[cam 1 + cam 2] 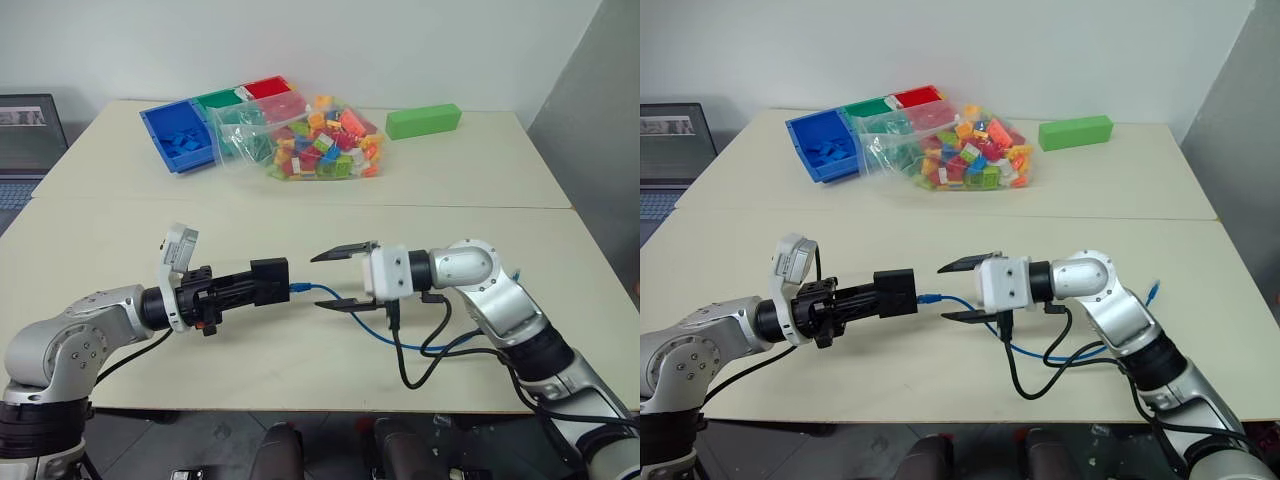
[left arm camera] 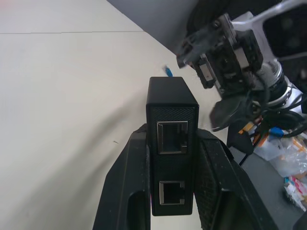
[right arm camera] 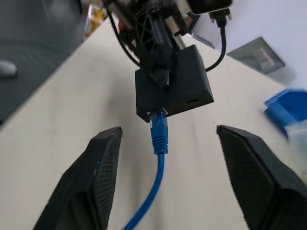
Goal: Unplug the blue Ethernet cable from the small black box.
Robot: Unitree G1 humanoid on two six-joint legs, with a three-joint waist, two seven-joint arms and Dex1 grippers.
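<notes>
The left claw (image 1: pixel 262 283) is clamped on the small black box (image 1: pixel 270 281), holding it above the desk (image 1: pixel 300 215) near the front edge, with the cable's port facing the right claw. The blue Ethernet cable (image 3: pixel 158 158) has its plug seated in the box's narrow edge; from there the cord runs between the fingers of the right claw (image 1: pixel 342 277), which stand wide apart with nothing between them but the cord, untouched, and trails over the desk toward the right edge.
</notes>
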